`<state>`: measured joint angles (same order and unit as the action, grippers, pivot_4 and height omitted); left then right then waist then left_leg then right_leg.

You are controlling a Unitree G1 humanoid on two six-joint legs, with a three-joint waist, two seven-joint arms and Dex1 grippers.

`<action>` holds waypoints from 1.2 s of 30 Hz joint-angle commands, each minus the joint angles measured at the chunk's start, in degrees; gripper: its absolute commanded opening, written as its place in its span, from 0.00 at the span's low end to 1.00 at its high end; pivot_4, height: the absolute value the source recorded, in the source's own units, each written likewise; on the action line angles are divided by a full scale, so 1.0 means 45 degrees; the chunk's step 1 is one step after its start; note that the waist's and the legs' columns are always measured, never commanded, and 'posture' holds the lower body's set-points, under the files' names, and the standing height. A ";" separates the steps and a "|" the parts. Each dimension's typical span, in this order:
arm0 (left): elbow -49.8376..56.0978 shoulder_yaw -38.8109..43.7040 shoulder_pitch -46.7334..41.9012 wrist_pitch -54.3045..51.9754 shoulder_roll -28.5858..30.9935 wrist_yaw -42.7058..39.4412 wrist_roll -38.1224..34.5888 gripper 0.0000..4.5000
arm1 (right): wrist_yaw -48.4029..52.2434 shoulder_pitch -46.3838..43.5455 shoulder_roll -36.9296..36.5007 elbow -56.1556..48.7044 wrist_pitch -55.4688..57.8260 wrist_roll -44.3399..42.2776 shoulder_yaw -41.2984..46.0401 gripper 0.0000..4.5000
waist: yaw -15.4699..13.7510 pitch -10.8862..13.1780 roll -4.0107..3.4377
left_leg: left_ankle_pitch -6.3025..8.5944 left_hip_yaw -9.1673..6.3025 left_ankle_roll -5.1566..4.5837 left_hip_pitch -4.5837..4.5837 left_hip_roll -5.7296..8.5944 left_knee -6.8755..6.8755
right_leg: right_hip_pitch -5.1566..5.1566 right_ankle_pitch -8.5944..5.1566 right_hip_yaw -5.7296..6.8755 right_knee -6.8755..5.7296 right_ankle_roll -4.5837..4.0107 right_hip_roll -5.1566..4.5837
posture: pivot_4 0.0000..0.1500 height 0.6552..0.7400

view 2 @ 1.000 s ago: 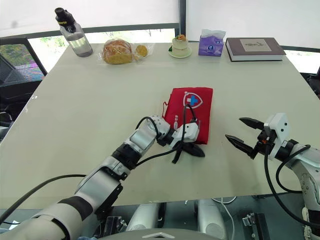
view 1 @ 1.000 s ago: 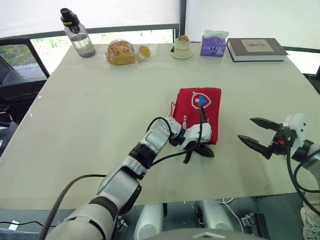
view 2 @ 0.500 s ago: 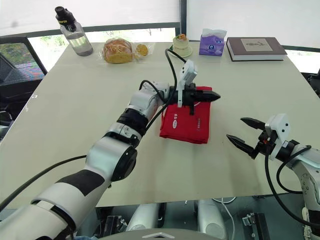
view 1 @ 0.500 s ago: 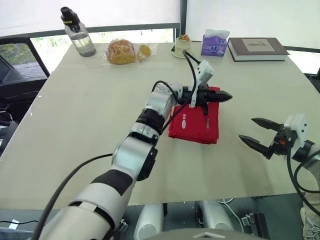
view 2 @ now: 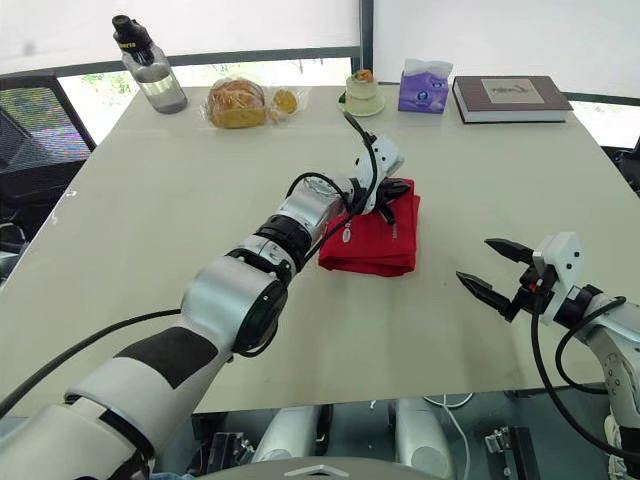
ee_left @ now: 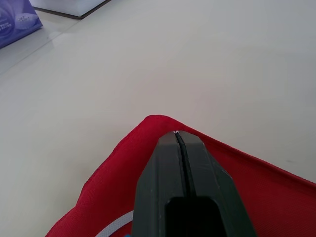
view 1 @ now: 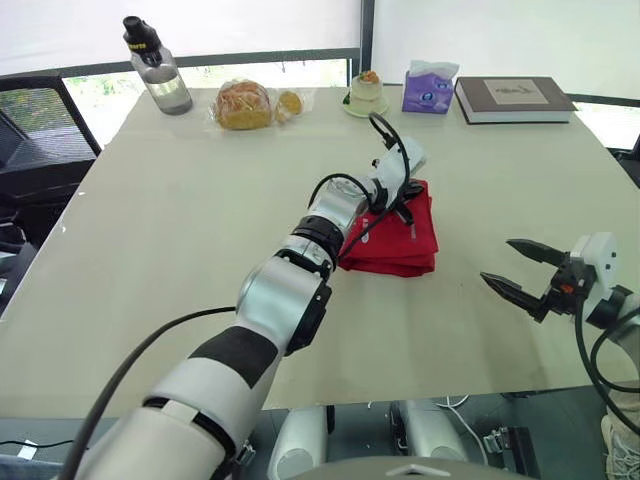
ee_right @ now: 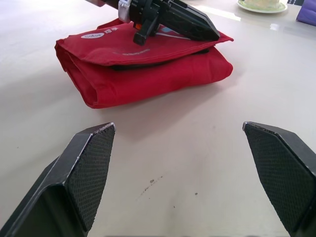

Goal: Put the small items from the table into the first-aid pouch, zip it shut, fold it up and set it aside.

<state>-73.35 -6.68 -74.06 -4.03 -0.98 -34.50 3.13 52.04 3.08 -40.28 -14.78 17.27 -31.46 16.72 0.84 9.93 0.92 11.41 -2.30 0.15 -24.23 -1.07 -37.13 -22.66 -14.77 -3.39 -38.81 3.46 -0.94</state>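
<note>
The red first-aid pouch point(view 1: 398, 243) lies folded over on itself in the middle of the table, its top flap flat on the lower half point(ee_right: 148, 66). My left gripper point(view 2: 396, 189) is shut and lies on the top flap at the pouch's far right corner; its fingertips point(ee_left: 177, 136) are pressed together, with red fabric under them. My right gripper point(view 1: 497, 260) hovers open to the right of the pouch near the table's front edge, apart from it. Its fingers point(ee_right: 94, 163) are spread wide with nothing between them.
Along the far edge stand a water bottle point(view 1: 158, 68), a bagged bread point(view 1: 242, 105), a small dessert on a plate point(view 1: 364, 92), a purple tissue pack point(view 1: 430, 88) and a book point(view 1: 513, 98). A black chair point(view 1: 30, 150) is at the left.
My left gripper moved from the pouch's near edge over to its far right corner. The pouch is still folded double. The right gripper has barely moved.
</note>
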 commanded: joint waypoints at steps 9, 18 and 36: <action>-0.0247 0.2232 -0.0705 0.1457 0.0626 0.1456 -0.0774 0.00 | 0.0157 -0.0580 -0.0143 0.0077 -0.0164 0.0037 0.0108 0.98 | 0.0063 0.0013 0.0017 | 0.0000 0.0045 0.0001 0.0043 0.0000 0.0058 | 0.0000 -0.0005 -0.0052 0.0004 0.0008 0.0000 | 1.00 1.00; 0.1448 0.2785 -0.0666 0.1778 0.2591 -0.2503 -0.1666 0.00 | 0.0419 -0.1676 -0.0201 0.0577 0.0445 -0.0046 -0.0290 0.98 | 0.0060 0.0035 0.0023 | -0.0003 0.0054 0.0003 -0.0030 0.0007 0.0090 | -0.0081 0.0013 -0.0056 0.0014 -0.0023 -0.0004 | 1.00 1.00; 1.5163 0.3642 0.6684 -0.5824 1.1263 -0.9619 -0.6044 0.99 | -0.0070 -0.5170 0.0005 0.2622 0.2748 0.0710 -0.2236 1.00 | 0.0335 0.0056 0.0029 | -0.0004 0.0072 0.0004 -0.0006 -0.0029 0.0111 | -0.0089 0.0024 -0.0071 -0.0003 -0.0051 -0.0009 | 1.00 1.00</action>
<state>-10.93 7.31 -44.84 -27.58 47.65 -76.33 -20.92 52.66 -18.35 -40.31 -3.01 28.69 -28.68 6.71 2.35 10.18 1.05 11.39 -1.96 0.17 -24.25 -1.19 -36.63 -23.06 -14.67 -3.72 -38.83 3.23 -1.00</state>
